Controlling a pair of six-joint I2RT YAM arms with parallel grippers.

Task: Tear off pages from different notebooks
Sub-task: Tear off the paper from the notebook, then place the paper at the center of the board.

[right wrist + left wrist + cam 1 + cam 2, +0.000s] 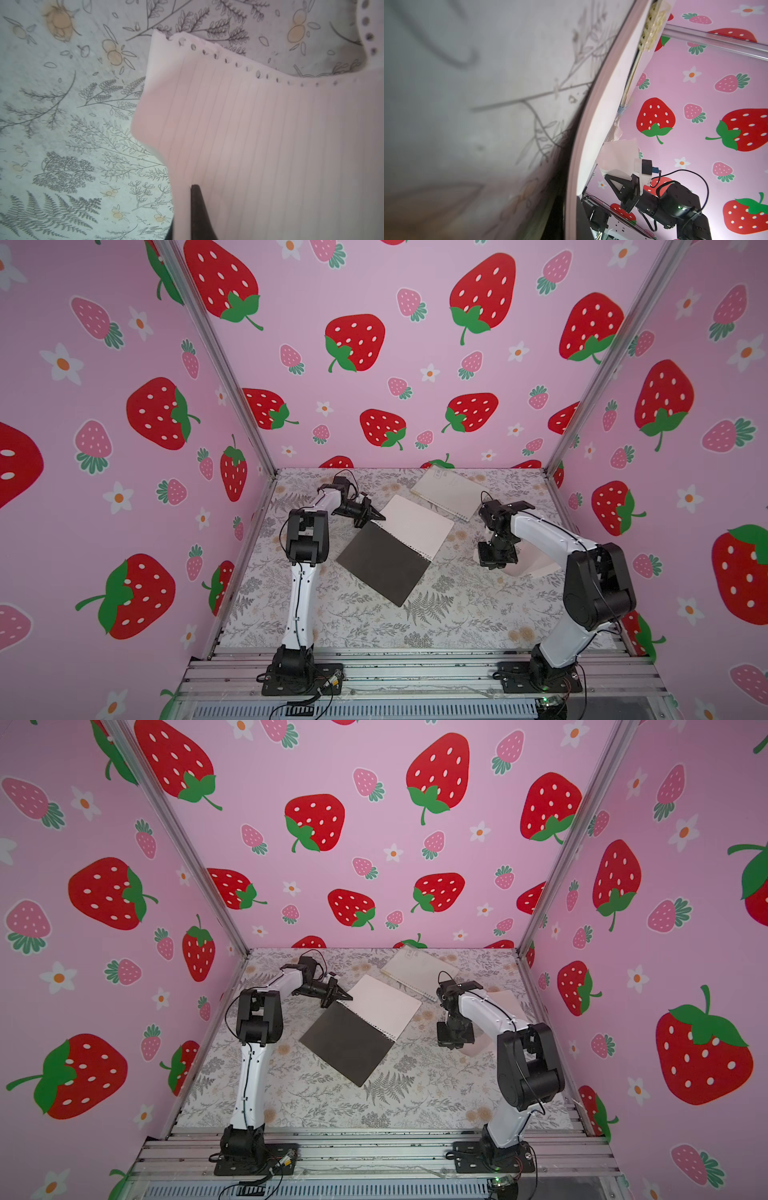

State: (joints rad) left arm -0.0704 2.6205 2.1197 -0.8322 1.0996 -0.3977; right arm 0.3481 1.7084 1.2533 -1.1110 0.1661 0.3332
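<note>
Looking down on the floral table [374, 626], you find the right gripper [500, 564] near the right edge, pressed together on a torn page [270, 145]. The wrist view shows the lined sheet curling up from the dark finger, its ragged row of holes on the side away from the grip. The left gripper [376, 515], also pressed together, has its tip at the far corner of the open notebook [415, 526] in the table's middle, by the spiral; you cannot tell whether it pinches anything there. That notebook's dark cover [380, 566] is folded out toward the front edge. The cream notebook [446, 491] lies closed by the far edge, beyond the right gripper, its long side running slantwise toward the right edge. Judging from this, your right arm is the nearer one to it once the held page is set down.
</note>
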